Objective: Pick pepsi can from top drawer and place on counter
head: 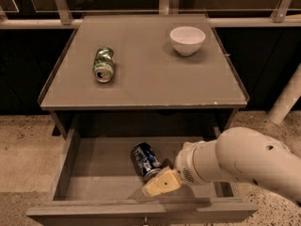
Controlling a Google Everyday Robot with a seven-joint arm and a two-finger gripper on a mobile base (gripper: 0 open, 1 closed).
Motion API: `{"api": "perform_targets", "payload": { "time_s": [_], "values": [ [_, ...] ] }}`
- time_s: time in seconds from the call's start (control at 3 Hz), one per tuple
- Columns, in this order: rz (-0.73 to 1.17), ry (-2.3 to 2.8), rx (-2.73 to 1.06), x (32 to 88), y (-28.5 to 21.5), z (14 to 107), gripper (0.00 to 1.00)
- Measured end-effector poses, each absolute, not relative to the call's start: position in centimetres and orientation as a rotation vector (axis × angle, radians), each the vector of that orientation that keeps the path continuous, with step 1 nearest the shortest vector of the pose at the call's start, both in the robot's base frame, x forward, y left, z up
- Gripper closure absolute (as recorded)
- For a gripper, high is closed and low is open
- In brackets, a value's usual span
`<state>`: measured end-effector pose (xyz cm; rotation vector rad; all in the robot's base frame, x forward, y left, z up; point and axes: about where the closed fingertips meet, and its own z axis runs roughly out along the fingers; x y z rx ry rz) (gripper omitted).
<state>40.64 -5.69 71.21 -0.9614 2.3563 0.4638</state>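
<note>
— Where the wide grey-brown top drawer (pixel 101 171) stands open, what's inside?
— A dark blue metal pepsi can (pixel 146 160); the cream gripper (pixel 162 182) touches its near end, grip impossible to tell.
— The flat grey counter (pixel 155 81) beyond?
— Dented green can (pixel 103 65) near the left edge, white bowl (pixel 187 39) near the far right corner.

The gripper (pixel 162 182) sits low in the top drawer (pixel 63 166) by the pepsi can (pixel 145 158). The counter (pixel 150 81) is bare between the green can (pixel 103 65) and the bowl (pixel 187 39).
</note>
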Motion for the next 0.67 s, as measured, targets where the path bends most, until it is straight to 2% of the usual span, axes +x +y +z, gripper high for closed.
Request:
{"api": "perform_targets", "payload": {
  "time_s": [0.67],
  "values": [
    [0.479,2.357,-0.902,42.1,-4.8,69.7,0.00]
  ]
}}
